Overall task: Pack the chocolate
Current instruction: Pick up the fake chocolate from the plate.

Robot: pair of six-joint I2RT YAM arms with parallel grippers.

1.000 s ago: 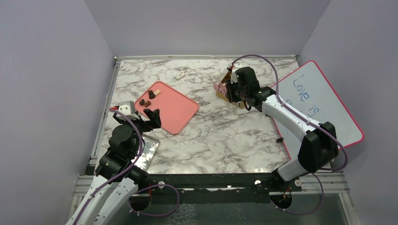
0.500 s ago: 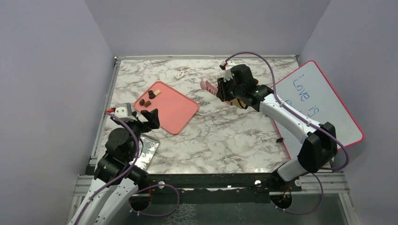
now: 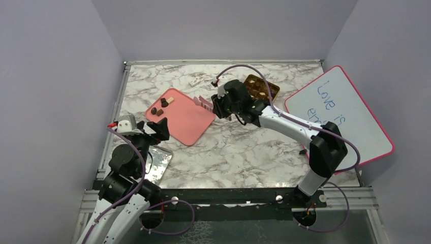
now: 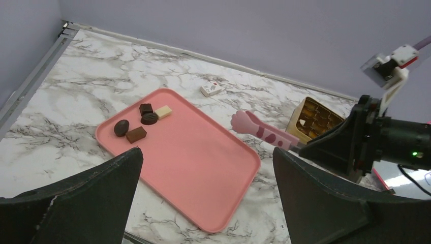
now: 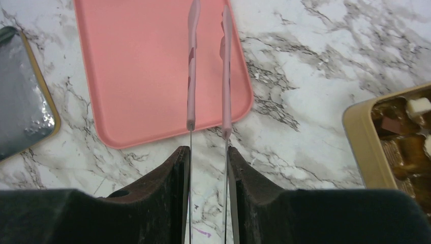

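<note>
Several small chocolates [image 3: 163, 102], mostly dark brown and one cream, lie in the far left corner of the pink tray [image 3: 189, 121]; they also show in the left wrist view [image 4: 149, 118]. My right gripper [image 3: 218, 105] is shut on pink tweezers [image 3: 203, 102], whose arms [image 5: 191, 76] reach over the tray's right part [image 5: 147, 66], apart and with nothing between them. The gold box [image 3: 260, 87] with chocolates in its compartments stands behind the right arm. My left gripper [image 3: 155, 130] is open and empty at the tray's near left edge [image 4: 203, 168].
A whiteboard [image 3: 345, 112] with blue writing leans at the right. A silver foil lid [image 3: 160, 163] lies near the left arm's base. A small white packet [image 3: 194, 81] lies beyond the tray. Grey walls close in the table on three sides.
My right arm has swung left from over the gold box to the tray's right edge, carrying the tweezers. My left gripper has drawn back slightly to the left.
</note>
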